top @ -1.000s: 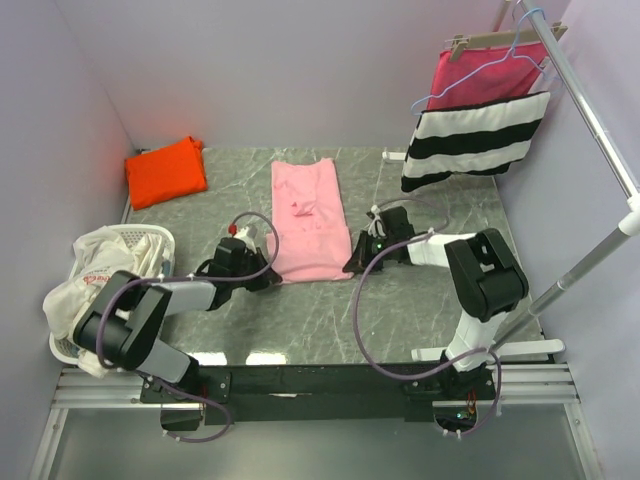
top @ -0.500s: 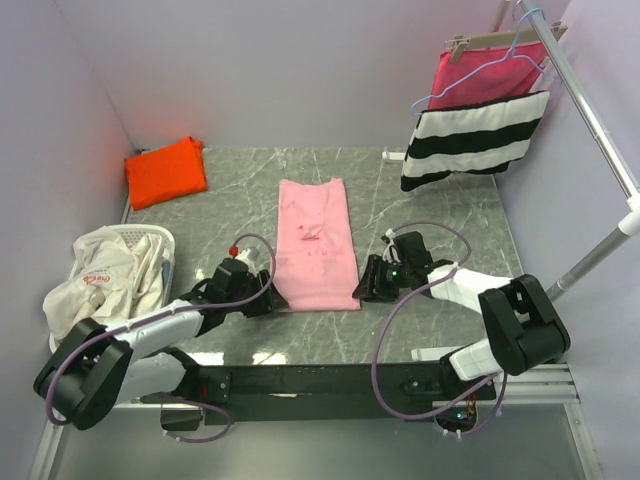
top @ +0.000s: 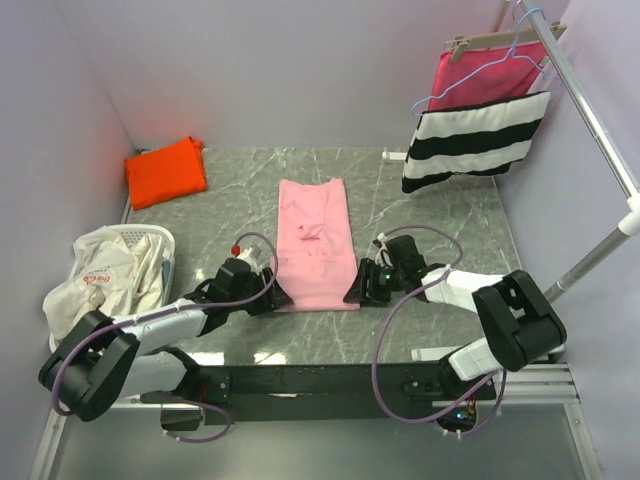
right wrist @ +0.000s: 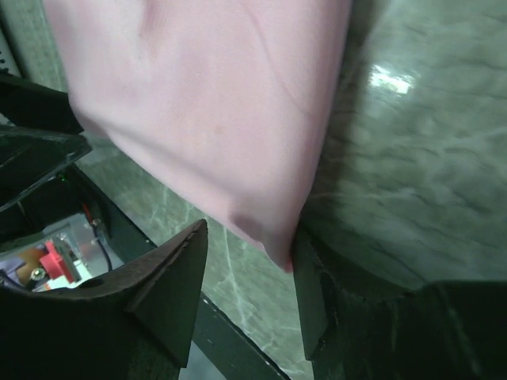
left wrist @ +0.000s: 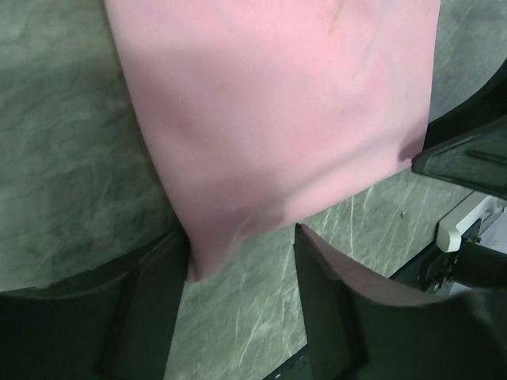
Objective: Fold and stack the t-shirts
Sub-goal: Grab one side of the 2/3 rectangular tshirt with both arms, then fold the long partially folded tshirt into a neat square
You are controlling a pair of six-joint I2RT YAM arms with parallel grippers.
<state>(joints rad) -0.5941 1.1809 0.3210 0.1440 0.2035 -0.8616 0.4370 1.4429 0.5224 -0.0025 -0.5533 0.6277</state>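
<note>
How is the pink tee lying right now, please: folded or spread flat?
Partly folded: the pink tee lies as one long narrow strip with no sleeves sticking out, not yet doubled end to end.

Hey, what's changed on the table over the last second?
Both arms slid the pink t-shirt toward the near edge. The left gripper and right gripper then opened and let go of its near corners. The orange t-shirt, laundry basket and striped cloth stayed put.
</note>
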